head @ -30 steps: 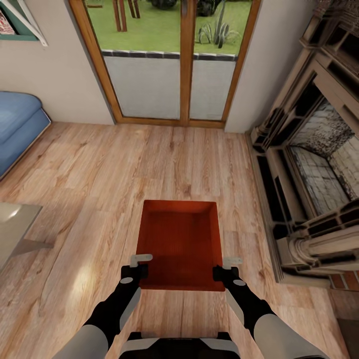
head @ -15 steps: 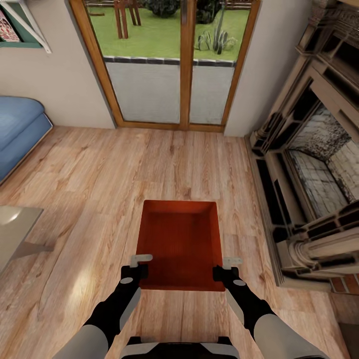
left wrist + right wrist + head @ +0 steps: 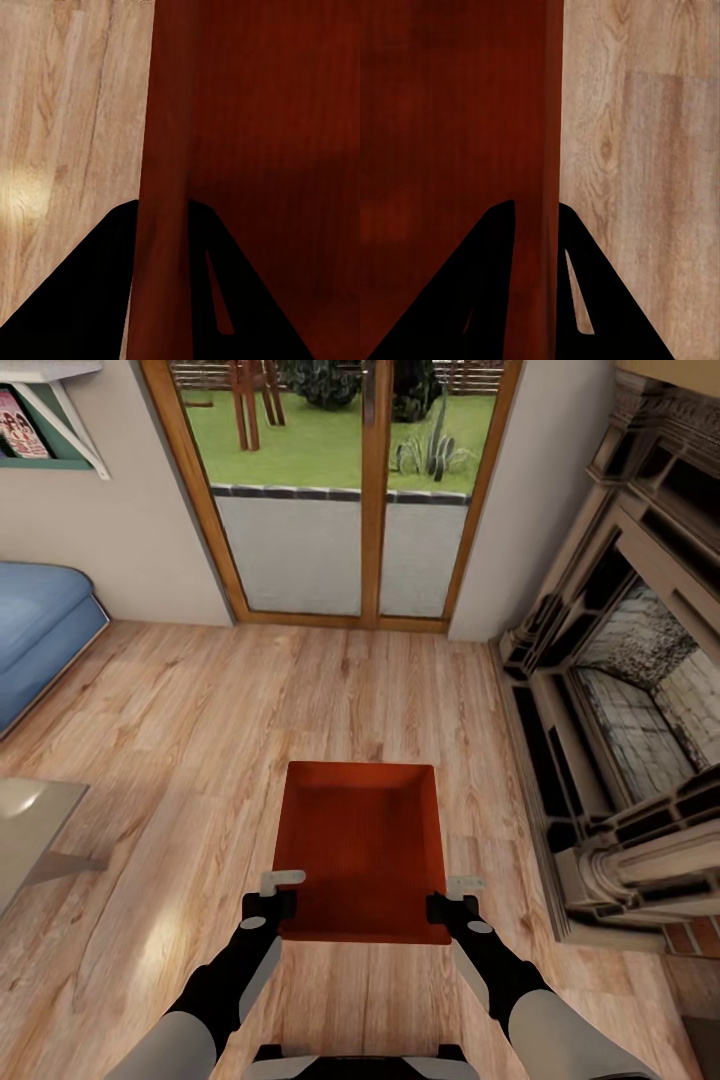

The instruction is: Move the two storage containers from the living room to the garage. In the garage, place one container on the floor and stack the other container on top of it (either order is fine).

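Note:
One orange-red open-top storage container hangs level in front of me above the light wood plank floor of the living room. My left gripper is shut on its left wall near the near corner; the wall runs between the dark fingers in the left wrist view. At the opposite near corner my right gripper is shut on the right wall, which appears as a red strip pinched by its fingers. The bin is empty inside. The second container is out of view.
Wood-framed glass doors stand ahead, an ornate stone fireplace lines the right side, and a blue sofa sits at the left. A pale table corner juts in at lower left. Open plank floor lies between me and the doors.
The whole view has shifted slightly, showing more of the doors and wall shelf; the camera moved. The container and both grippers keep the same place in the picture.

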You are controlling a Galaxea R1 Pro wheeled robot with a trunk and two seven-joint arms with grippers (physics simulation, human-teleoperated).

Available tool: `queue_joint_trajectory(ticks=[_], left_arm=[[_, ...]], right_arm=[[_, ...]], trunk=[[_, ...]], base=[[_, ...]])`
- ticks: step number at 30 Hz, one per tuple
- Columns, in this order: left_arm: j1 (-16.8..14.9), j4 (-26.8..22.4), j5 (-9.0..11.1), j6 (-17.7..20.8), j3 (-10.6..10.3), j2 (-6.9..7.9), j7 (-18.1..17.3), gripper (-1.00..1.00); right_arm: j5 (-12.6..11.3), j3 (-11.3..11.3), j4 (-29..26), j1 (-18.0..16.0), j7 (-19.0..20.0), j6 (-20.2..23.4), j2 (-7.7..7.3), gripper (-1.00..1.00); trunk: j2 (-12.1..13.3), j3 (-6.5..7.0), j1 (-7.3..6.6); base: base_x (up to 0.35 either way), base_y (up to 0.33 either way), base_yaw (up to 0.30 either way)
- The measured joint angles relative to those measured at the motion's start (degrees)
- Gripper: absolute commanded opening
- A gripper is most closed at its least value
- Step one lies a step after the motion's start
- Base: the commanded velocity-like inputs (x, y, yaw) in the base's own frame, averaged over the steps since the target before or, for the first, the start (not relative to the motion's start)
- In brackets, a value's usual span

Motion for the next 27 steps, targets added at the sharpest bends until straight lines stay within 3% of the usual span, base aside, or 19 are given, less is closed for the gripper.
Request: queue_joint_trajectory(ticks=[27], left_arm=[[0.0, 0.1, -0.1, 0.0, 0.1, -0.06, 0.0, -1.0]], right_arm=[[0.1, 0.0, 0.0, 0.0, -0.1, 0.1, 0.02, -1.0]], trunk=[[0.0, 2.35, 0.0]], base=[[0.0, 0.0, 0.0]])
